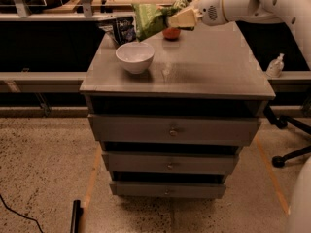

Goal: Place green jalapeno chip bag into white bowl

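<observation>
The green jalapeno chip bag hangs in the air, held by my gripper, which is shut on its right end. The bag is above and slightly behind the white bowl, a little to its right. The bowl stands empty on the grey cabinet top, near the left side. My white arm reaches in from the upper right.
A dark blue-black snack bag stands at the back left of the cabinet top, behind the bowl. A red apple sits at the back, partly hidden by my gripper. A spray bottle stands on a ledge to the right. A chair base is at the lower right.
</observation>
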{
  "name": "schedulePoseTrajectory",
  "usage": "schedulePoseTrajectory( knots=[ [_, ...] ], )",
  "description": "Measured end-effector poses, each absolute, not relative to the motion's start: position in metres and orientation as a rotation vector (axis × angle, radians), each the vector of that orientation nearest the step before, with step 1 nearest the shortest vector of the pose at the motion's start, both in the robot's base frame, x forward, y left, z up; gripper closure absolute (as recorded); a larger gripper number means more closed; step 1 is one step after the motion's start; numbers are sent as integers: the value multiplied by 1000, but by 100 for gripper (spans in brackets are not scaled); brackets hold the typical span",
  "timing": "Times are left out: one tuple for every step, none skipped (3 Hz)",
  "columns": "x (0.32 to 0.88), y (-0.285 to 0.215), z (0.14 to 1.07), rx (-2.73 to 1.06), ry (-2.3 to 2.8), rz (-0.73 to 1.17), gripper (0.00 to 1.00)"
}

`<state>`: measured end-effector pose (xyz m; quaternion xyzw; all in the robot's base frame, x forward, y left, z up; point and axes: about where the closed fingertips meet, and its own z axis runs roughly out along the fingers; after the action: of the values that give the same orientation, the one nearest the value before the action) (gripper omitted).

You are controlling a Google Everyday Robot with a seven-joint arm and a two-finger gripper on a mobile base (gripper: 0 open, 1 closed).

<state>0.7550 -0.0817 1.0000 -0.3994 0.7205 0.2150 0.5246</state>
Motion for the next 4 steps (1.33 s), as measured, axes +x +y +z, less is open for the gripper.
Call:
schedulePoseTrajectory(
  knots=[
    [744,-47,999,-1017,1700,644,100],
    [742,-45,998,-1025,1701,652,100],
    [740,-30,994,-1037,1712,685,100],
    [737,-14,984,-1026,1731,738,100]
  ],
)
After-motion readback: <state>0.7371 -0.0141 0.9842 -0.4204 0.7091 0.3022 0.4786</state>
